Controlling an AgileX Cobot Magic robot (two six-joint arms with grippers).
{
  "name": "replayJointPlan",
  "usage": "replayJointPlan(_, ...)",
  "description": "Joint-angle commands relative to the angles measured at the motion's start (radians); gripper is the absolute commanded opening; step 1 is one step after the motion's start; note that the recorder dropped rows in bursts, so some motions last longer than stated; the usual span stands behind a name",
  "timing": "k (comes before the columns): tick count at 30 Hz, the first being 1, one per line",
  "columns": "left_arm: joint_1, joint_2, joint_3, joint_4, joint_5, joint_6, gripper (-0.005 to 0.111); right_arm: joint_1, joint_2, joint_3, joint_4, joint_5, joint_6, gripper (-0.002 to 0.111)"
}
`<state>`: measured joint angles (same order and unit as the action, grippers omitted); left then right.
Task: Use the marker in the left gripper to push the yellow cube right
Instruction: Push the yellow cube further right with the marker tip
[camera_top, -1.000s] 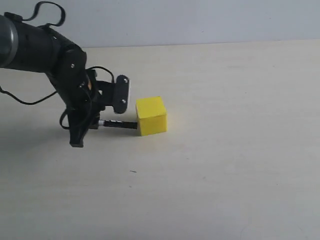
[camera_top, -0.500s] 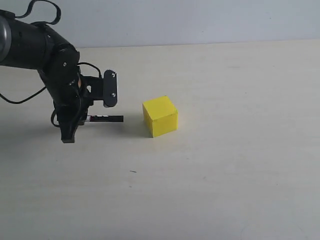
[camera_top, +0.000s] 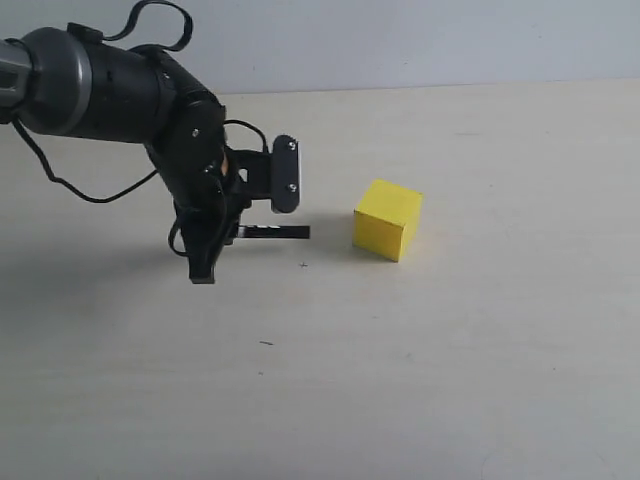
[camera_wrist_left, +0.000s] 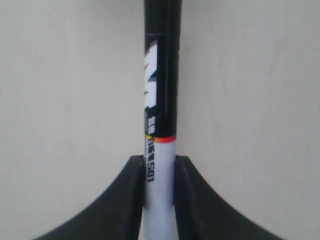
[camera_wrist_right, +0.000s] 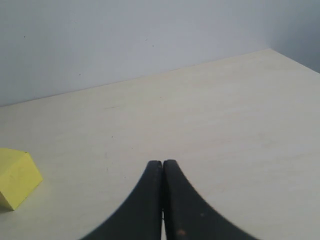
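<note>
Now: one marker, one cube, not touching

Your left gripper (camera_wrist_left: 159, 166) is clenched on the single marker (camera_top: 272, 232), which lies level and points at the one yellow cube (camera_top: 386, 220). The cube sits on the table (camera_top: 460, 380) near the marker's black tip, with a gap between them. Your right gripper (camera_wrist_right: 162, 165) is pressed closed on nothing.

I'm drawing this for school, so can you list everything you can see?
yellow cube: 1, bright yellow, on the table, right of the marker's tip, not touching it
marker: 1, black and white with a red band, held level, pointing toward the cube
table: 1, pale cream, under everything
wall: 1, light grey, behind the table
left arm: 1, black and grey with cables, left side
left fingers: 2, black, shut on the marker
right fingers: 2, black, pressed shut, holding nothing
</note>
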<state>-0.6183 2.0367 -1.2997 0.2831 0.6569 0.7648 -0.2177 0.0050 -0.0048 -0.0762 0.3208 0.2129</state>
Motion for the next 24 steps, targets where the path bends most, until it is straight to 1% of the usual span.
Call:
replayJointPlan(1,0.062,-0.013,-0.006,0.006,0.014,-0.018,0.000,-0.003,-0.005,0.005,-0.002,-0.009,-0.001,0.000)
replayJointPlan(5,0.074,-0.001,-0.006,0.009,-0.069,-0.018,0.000,-0.003,-0.005,0.005,-0.002,-0.009,-0.001,0.000)
replayJointPlan(8,0.057,0.021,-0.011,0.009,-0.161,-0.018,0.000,-0.003,-0.005,0.005,-0.002,-0.009,-0.001,0.000)
replayJointPlan(9,0.046,0.034,-0.024,-0.003,-0.170,-0.024,0.000,-0.003,-0.005,0.005,-0.002,-0.009,-0.001,0.000)
replayJointPlan(12,0.000,0.084,-0.075,-0.027,-0.156,-0.031,0.000,-0.003,-0.005,0.005,-0.002,-0.009,-0.001,0.000)
replayJointPlan(15,-0.081,0.118,-0.110,-0.083,-0.155,-0.043,0.000,-0.003,-0.005,0.005,-0.002,-0.009,-0.001,0.000)
replayJointPlan(18,-0.152,0.121,-0.110,-0.089,-0.141,-0.045,0.000,-0.003,-0.005,0.005,-0.002,-0.009,-0.001,0.000)
replayJointPlan(19,-0.162,0.119,-0.110,-0.085,-0.138,-0.053,0.000,-0.003,-0.005,0.005,-0.002,-0.009,-0.001,0.000)
replayJointPlan(21,-0.161,0.109,-0.110,-0.067,-0.117,-0.076,0.000,-0.003,-0.005,0.005,-0.002,-0.009,-0.001,0.000)
replayJointPlan(24,-0.145,0.090,-0.110,-0.032,-0.042,-0.130,0.000,-0.003,-0.005,0.005,-0.002,-0.009,-0.001,0.000)
